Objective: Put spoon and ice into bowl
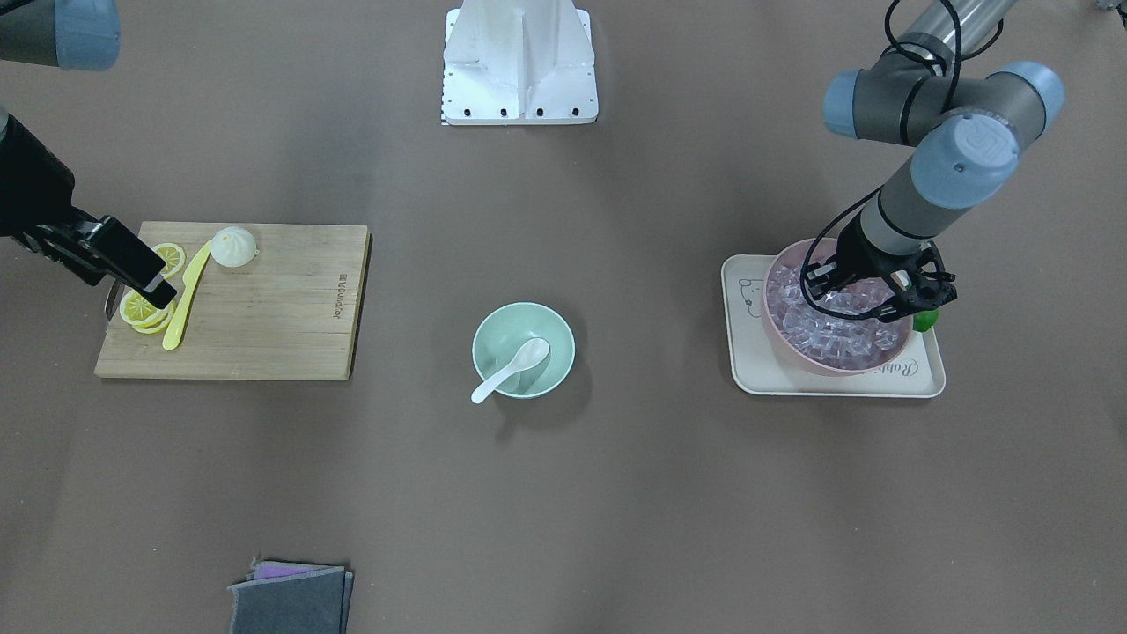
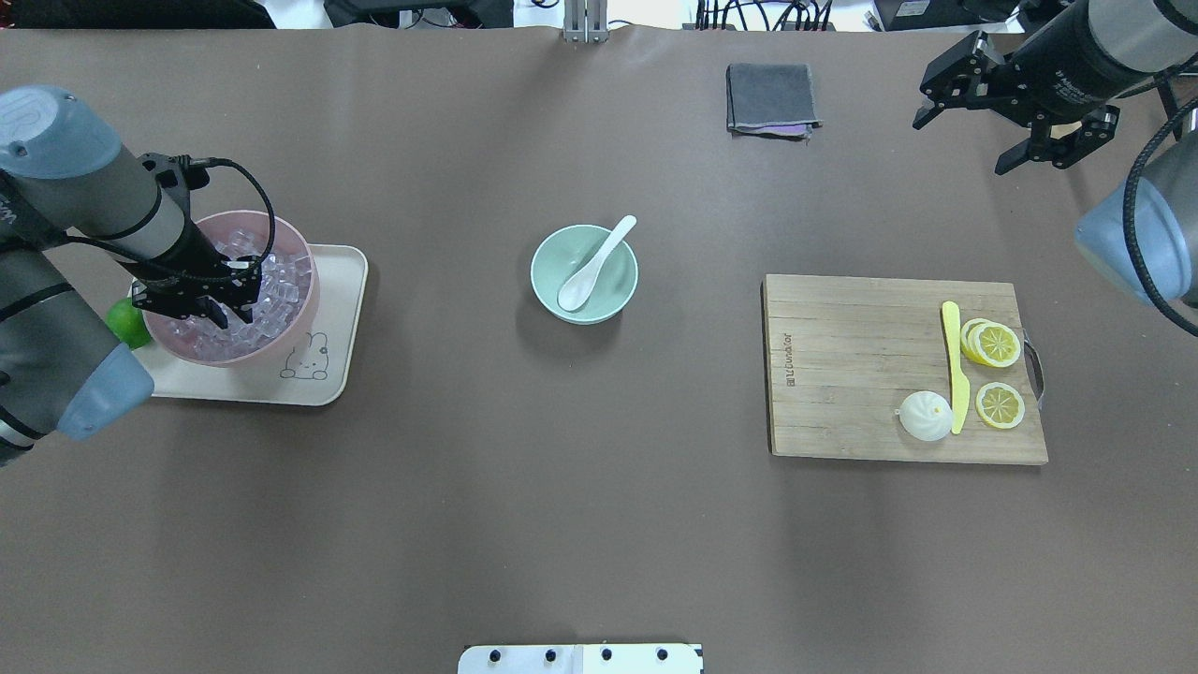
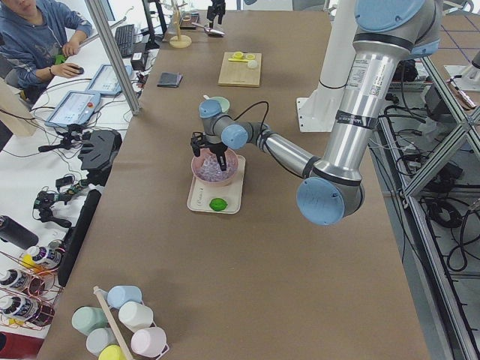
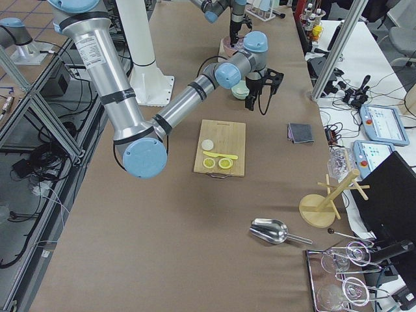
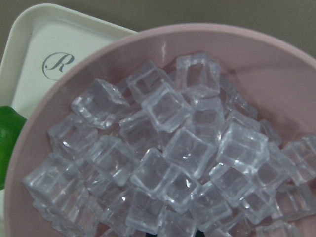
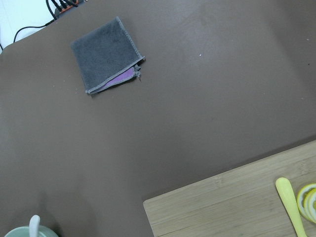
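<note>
The white spoon (image 2: 590,267) lies in the mint-green bowl (image 2: 547,281) at the table's middle, scoop inside and handle over the rim; it also shows in the front view (image 1: 511,370). The clear ice cubes (image 5: 187,148) fill the pink bowl (image 5: 276,64) on a cream tray (image 2: 328,374). My left gripper (image 2: 232,311) is down in the pink bowl among the ice, jaws closed on what is most likely an ice cube. My right gripper (image 2: 964,140) is open and empty, high at the far right, away from the bowl.
A wooden cutting board (image 2: 861,374) carries a yellow knife (image 2: 953,365), lemon slices (image 2: 997,346) and a white bun (image 2: 925,415). A folded grey cloth (image 2: 769,98) lies at the far edge. A green lime (image 2: 122,318) sits on the tray beside the pink bowl.
</note>
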Robot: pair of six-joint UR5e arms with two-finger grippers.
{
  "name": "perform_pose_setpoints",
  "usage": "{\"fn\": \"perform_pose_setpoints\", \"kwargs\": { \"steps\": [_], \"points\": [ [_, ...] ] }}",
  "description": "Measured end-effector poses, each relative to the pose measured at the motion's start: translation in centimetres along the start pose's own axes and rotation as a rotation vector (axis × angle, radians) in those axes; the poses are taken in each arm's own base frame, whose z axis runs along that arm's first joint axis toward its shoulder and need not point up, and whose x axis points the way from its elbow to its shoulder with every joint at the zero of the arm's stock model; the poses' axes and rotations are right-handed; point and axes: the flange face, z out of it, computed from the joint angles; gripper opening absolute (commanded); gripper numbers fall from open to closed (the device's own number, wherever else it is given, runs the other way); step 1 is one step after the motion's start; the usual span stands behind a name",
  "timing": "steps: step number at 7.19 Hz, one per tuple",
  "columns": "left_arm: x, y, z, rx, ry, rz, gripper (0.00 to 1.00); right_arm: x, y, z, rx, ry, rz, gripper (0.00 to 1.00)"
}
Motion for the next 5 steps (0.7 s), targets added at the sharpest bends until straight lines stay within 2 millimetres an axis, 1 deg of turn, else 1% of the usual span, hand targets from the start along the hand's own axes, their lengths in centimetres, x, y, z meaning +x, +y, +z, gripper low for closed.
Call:
{"fn": "perform_pose_setpoints", "kwargs": {
  "steps": [1, 2, 3, 4, 5],
  "points": [
    [0.2, 0.1, -0.7, 0.005, 0.01, 0.005, 0.0, 0.1, 0.0, 0.0, 0.0, 0.001, 0.002, 1.0],
    [0.5, 0.3, -2.0, 0.015, 0.025, 0.01, 0.0, 0.3, -0.1, 0.0, -0.001, 0.004, -0.002, 1.0],
    [1.6, 0.7, -3.9, 0.023, 0.04, 0.015, 0.0, 1.1, -0.5, -0.2, -0.002, 0.014, -0.02, 1.0],
    [4.4, 1.0, -6.3, 0.03, 0.053, 0.02, 0.0, 2.3, -1.4, -0.7, -0.005, 0.028, -0.049, 1.0],
    [8.3, 1.5, -8.7, 0.033, 0.067, 0.025, 0.0, 4.1, -2.6, -1.5, -0.013, 0.045, -0.085, 1.0]
  ]
}}
